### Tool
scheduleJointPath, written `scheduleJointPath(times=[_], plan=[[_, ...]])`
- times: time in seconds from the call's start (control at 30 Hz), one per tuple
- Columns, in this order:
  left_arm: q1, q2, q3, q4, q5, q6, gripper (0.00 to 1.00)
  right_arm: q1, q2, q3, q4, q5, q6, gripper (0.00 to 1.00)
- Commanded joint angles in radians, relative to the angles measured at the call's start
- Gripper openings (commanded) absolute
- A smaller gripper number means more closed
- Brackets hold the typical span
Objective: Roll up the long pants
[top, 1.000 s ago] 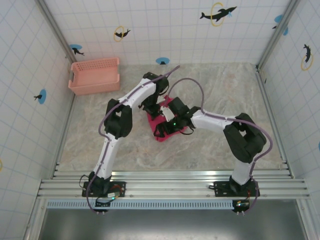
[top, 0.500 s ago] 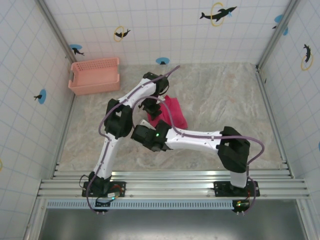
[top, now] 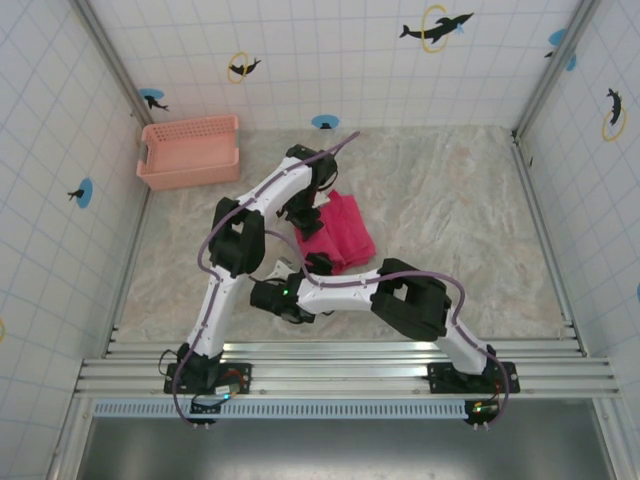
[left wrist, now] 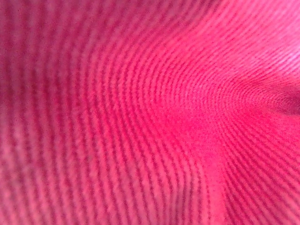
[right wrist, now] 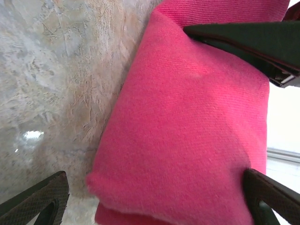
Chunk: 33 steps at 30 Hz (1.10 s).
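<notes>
The long pants [top: 345,232] lie in a fat roll in the middle of the table [top: 460,220]. The left gripper [top: 300,217] pushes down on them, fingers wide. The right gripper [right wrist: 154,187] has its fingers wide apart, one each side of the roll. I think the rolling is nearly done. Next, close the right gripper on the cloth.

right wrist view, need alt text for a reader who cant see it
A bundled-up pair of bright pink-red long pants lies on a marbled beige table, seen close up between the two dark, spread fingertips of the right gripper at the bottom corners. Another dark finger reaches in from the upper right over the cloth.
</notes>
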Motion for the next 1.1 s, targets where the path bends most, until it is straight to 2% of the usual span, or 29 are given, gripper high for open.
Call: scheduleJointPath(times=[0.0, 0.33, 0.43, 0.5, 0.53, 0.57, 0.6, 0.67, 0.73, 0.9, 1.0, 1.07], plan=[[-0.011, 0.078, -0.009, 0.07, 0.019, -0.002, 0.97, -0.001, 0.074, 0.042, 0.006, 0.107, -0.017, 0.98], [-0.009, 0.06, -0.032, 0.063, 0.015, 0.017, 0.98, -0.057, 0.2, 0.085, -0.05, 0.264, 0.003, 0.98], [-0.006, 0.055, -0.037, 0.059, 0.015, 0.021, 0.98, -0.093, 0.197, 0.068, -0.051, 0.243, 0.021, 1.0], [-0.004, 0.05, -0.037, 0.055, 0.018, 0.023, 0.97, -0.11, 0.184, 0.045, -0.034, 0.22, 0.013, 0.91], [-0.002, 0.045, -0.04, 0.055, 0.018, 0.023, 0.98, -0.12, 0.176, 0.036, -0.025, 0.203, 0.009, 0.83], [0.0, 0.039, -0.044, 0.056, 0.022, 0.027, 0.97, -0.129, 0.165, 0.024, -0.009, 0.175, -0.012, 0.69], [0.001, 0.035, -0.047, 0.056, 0.022, 0.028, 0.97, -0.135, 0.156, 0.015, 0.004, 0.16, -0.022, 0.6], [0.007, 0.025, -0.058, 0.058, 0.023, 0.029, 0.98, -0.147, 0.13, -0.008, 0.042, 0.111, -0.063, 0.45], [0.012, 0.01, -0.072, 0.06, 0.029, 0.03, 0.98, -0.154, 0.108, -0.025, 0.072, 0.078, -0.097, 0.35], [0.03, -0.034, -0.129, 0.078, 0.024, 0.043, 0.97, -0.158, 0.031, -0.084, 0.16, 0.002, -0.207, 0.23], [0.042, -0.058, -0.157, 0.081, 0.019, 0.051, 0.98, -0.167, -0.03, -0.12, 0.195, -0.096, -0.266, 0.18], [0.057, -0.126, -0.165, 0.073, 0.003, 0.057, 0.98, -0.176, -0.089, -0.147, 0.217, -0.202, -0.296, 0.16]])
